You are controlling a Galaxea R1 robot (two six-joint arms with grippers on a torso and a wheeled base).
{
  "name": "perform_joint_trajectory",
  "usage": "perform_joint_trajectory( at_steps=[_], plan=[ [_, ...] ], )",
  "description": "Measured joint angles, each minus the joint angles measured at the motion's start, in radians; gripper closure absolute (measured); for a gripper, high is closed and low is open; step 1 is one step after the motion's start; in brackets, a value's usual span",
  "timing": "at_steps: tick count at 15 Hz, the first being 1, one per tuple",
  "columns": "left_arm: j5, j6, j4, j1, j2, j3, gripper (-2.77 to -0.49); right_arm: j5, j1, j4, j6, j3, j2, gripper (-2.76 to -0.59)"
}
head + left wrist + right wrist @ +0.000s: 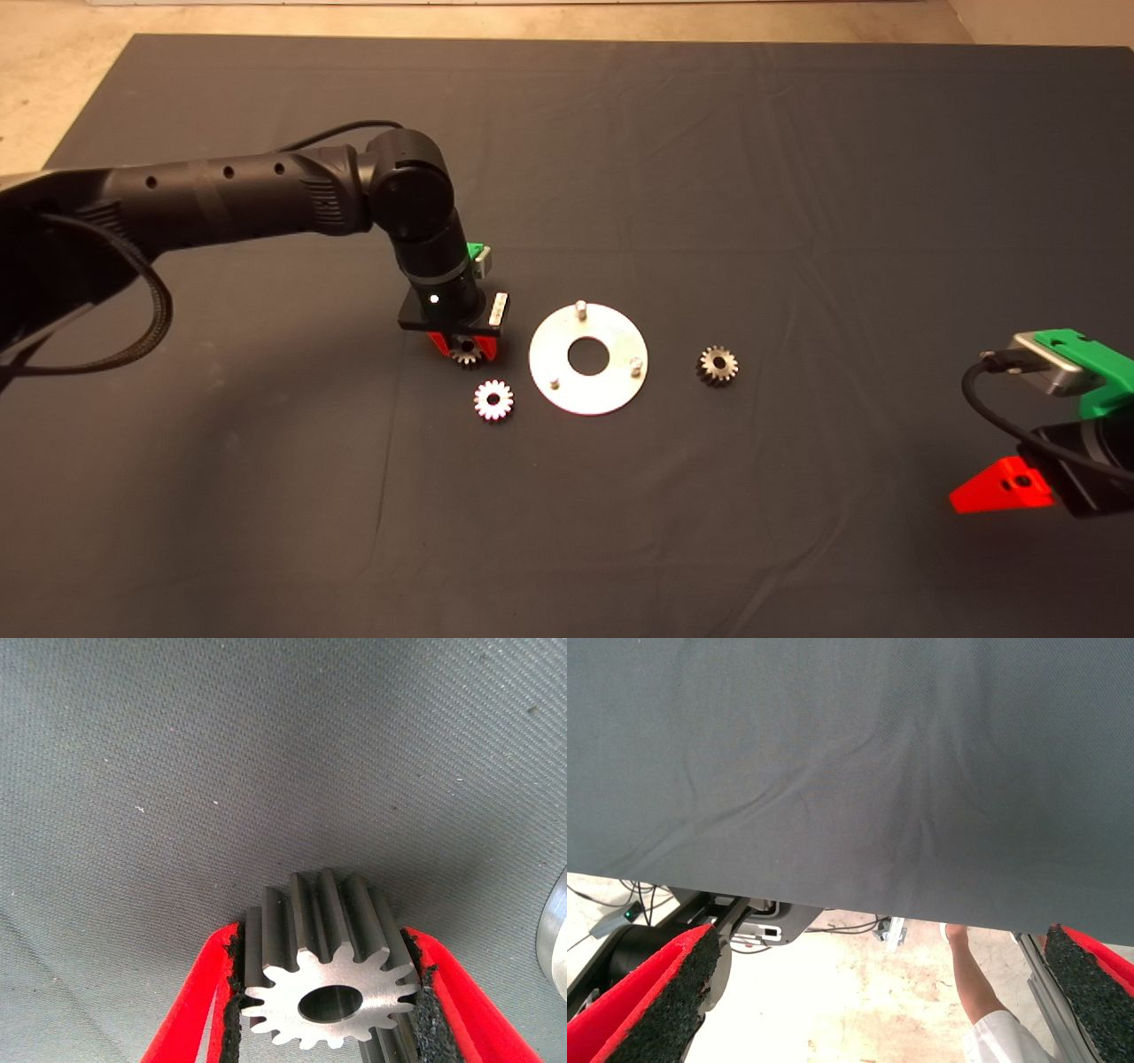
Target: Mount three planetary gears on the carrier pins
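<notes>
The round metal disc (588, 358) lies mid-mat with three bare carrier pins: a far one (580, 308), a right one (635, 363) and a near-left one (554, 384). My left gripper (464, 348) is just left of the disc, shut on a planetary gear (465, 353). The left wrist view shows that gear (330, 990) clamped between the two black pads (236, 1001), above the mat. A second gear (493, 400) lies flat below-left of the disc. A third gear (718, 365) lies to the disc's right. My right gripper (1005, 487) is parked at the lower right edge, open and empty.
The disc's edge (554, 939) shows at the side of the left wrist view. The right wrist view looks past the mat's edge (833, 895) at the floor, cables, a metal frame and a person's leg (976, 988).
</notes>
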Motion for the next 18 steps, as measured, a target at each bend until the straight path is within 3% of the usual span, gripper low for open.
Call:
perform_joint_trajectory(
  at_steps=[13, 14, 16, 18],
  plan=[
    [0.002, 0.004, 0.007, -0.005, 0.0, 0.013, -0.92, 0.0, 0.0, 0.002, 0.0, 0.0, 0.0, -2.73],
    [0.002, 0.006, 0.004, -0.018, 0.001, 0.013, -0.92, 0.0, 0.0, 0.002, 0.0, 0.0, 0.0, -2.73],
    [0.01, 0.018, -0.003, -0.07, 0.018, 0.011, -0.91, 0.0, 0.0, 0.002, 0.0, 0.0, 0.0, -2.73],
    [0.024, 0.033, -0.008, -0.108, 0.068, 0.006, -0.91, 0.001, 0.0, 0.002, 0.0, 0.0, 0.0, -2.73]
  ],
)
